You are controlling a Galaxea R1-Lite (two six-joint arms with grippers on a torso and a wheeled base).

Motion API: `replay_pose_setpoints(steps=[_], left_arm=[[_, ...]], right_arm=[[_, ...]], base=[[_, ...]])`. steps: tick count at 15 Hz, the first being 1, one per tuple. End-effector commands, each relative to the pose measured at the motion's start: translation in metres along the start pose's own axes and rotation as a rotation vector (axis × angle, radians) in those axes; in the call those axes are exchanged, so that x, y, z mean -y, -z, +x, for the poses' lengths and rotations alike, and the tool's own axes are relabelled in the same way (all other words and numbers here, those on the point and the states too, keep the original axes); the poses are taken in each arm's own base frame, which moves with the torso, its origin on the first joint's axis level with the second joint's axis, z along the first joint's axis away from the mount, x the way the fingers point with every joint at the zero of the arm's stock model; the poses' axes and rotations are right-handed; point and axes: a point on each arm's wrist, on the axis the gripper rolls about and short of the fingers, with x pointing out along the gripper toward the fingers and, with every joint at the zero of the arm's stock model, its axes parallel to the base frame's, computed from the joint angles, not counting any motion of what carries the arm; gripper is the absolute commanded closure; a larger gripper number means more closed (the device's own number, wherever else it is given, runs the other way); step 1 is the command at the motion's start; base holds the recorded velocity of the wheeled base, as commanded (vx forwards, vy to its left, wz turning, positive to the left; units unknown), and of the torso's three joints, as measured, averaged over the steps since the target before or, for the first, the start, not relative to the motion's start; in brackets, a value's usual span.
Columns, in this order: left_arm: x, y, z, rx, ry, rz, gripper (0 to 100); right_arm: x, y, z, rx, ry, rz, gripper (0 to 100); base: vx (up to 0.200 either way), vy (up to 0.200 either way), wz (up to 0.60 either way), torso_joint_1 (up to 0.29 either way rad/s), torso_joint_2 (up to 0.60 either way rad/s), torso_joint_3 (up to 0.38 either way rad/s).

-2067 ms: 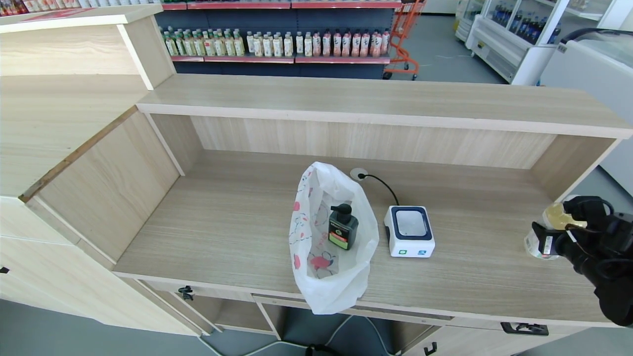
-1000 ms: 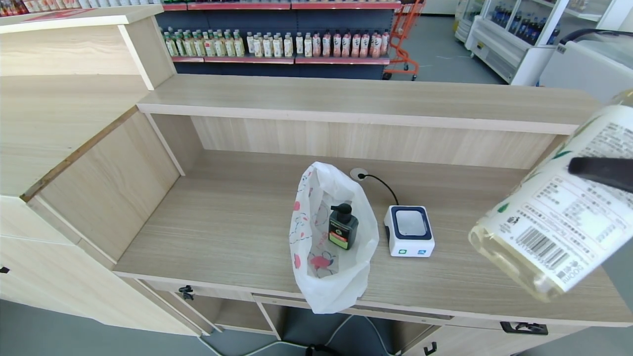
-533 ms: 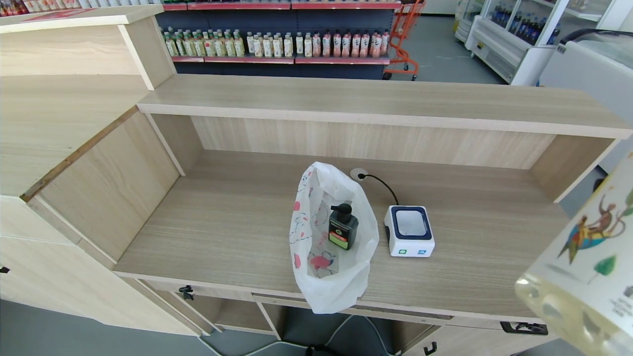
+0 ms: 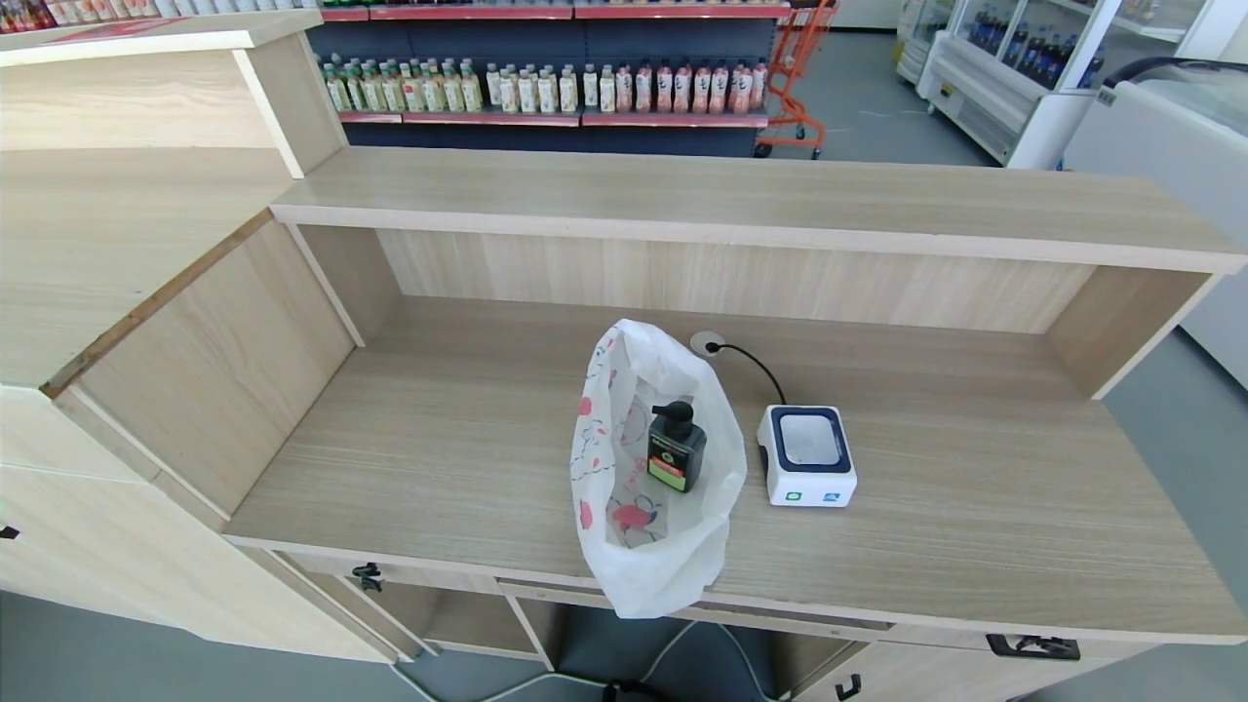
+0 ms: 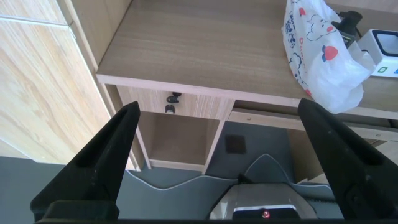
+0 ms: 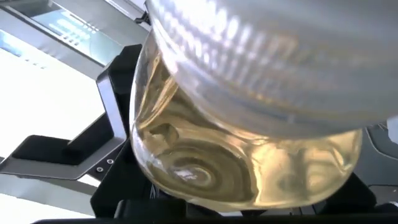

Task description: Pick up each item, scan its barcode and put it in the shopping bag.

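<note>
From the head camera, a light wood-grain checkout counter [image 4: 975,507] carries a white plastic shopping bag with red and pink prints [image 4: 634,570], standing open near the front edge. A dark pump bottle with a red and green label [image 4: 676,453] stands upright inside the bag. Just beside the bag, on the robot's right, sits a white box-shaped barcode scanner with a dark-framed window [image 4: 807,458]. Whether bag and scanner touch cannot be told. A black cable [image 4: 753,363] runs from the scanner to a round hole in the counter behind it. Store shelves of drink bottles [image 4: 546,88] stand beyond the counter.

From the left wrist, the left gripper [image 5: 217,165] hangs in front of the counter's front edge and above its top. Its black fingers [image 5: 93,168] are spread wide with nothing between them. A drawer front with a small black lock [image 5: 171,102] shows beyond them, and the bag and scanner lie farther off on the counter top.

From the right wrist, the right gripper [image 6: 242,130] is clamped on a clear plastic bottle of pale yellow liquid [image 6: 261,162]. A black finger [image 6: 115,93] presses against its side. The bottle is held up off the counter, with bright ceiling panels [image 6: 37,81] behind it.
</note>
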Motion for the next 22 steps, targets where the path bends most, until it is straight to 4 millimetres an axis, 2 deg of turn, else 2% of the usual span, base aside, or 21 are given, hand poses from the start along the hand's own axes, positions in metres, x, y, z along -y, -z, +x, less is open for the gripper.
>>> replay_pose_setpoints(steps=[1, 5, 10, 13, 22], left_arm=[[0.000, 0.000, 0.000, 0.001, 0.000, -0.002, 0], [0.000, 0.000, 0.000, 0.001, 0.000, 0.000, 0], [0.000, 0.000, 0.000, 0.001, 0.000, 0.000, 0], [0.000, 0.000, 0.000, 0.001, 0.000, 0.000, 0], [0.000, 0.000, 0.000, 0.001, 0.000, 0.000, 0]], right_arm=[[0.003, -0.003, 0.006, -0.014, -0.001, 0.013, 100], [0.015, 0.007, 0.009, -0.045, 0.031, 0.006, 100], [0.021, 0.011, 0.010, -0.057, 0.048, -0.013, 100], [0.028, 0.018, 0.009, -0.072, 0.068, -0.077, 100], [0.029, 0.018, 0.007, -0.058, 0.094, -0.080, 100]], base=[[0.000, 0.000, 0.00, 0.000, 0.00, 0.000], [0.000, 0.000, 0.00, 0.000, 0.00, 0.000], [0.000, 0.000, 0.00, 0.000, 0.00, 0.000], [0.000, 0.000, 0.00, 0.000, 0.00, 0.000], [0.000, 0.000, 0.00, 0.000, 0.00, 0.000]])
